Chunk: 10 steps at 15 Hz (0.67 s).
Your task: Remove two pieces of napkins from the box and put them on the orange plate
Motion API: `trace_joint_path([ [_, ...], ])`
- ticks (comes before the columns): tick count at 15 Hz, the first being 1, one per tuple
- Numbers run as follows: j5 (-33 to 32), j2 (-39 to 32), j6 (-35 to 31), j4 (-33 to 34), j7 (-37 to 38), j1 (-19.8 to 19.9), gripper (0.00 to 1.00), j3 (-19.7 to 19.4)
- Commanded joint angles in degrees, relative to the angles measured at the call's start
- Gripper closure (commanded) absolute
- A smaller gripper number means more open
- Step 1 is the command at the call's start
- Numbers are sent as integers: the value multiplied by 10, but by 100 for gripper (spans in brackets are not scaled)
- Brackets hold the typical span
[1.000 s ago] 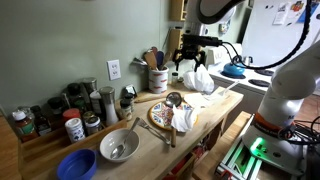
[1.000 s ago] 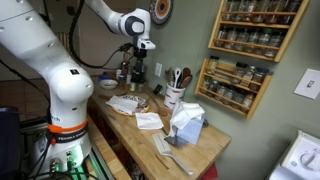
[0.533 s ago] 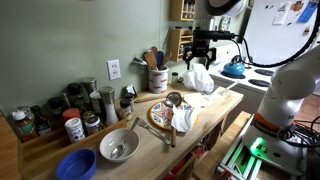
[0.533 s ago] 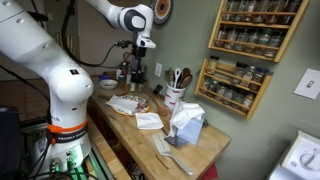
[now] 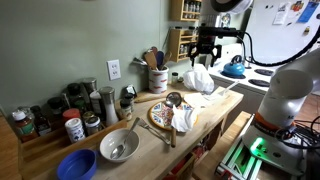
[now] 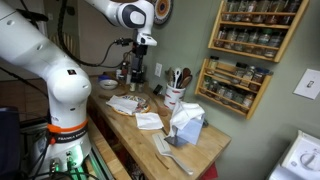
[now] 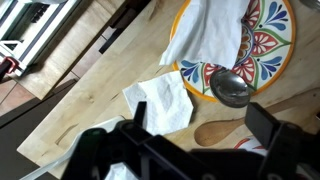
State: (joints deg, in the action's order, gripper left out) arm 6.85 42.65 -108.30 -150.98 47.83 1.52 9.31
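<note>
Hand (image 5: 205,56) open, empty, above 1 box (image 5: 198,80), tissue tuft pointing up. 1 orange plate (image 7: 270,45); napkin pile (image 7: 205,35) lies diagonally across it, sheet count unclear.

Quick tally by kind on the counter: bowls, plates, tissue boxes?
Bowls: 2 (blue bowl, white bowl)
Plates: 1 (orange plate)
Tissue boxes: 1 (box)
Total: 4
</note>
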Motion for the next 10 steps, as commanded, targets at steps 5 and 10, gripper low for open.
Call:
trace_joint_path([
  [5, -51, -144, -110, 27, 142, 101, 0, 11],
  [10, -86, -251, -218, 58, 278, 138, 0, -8],
])
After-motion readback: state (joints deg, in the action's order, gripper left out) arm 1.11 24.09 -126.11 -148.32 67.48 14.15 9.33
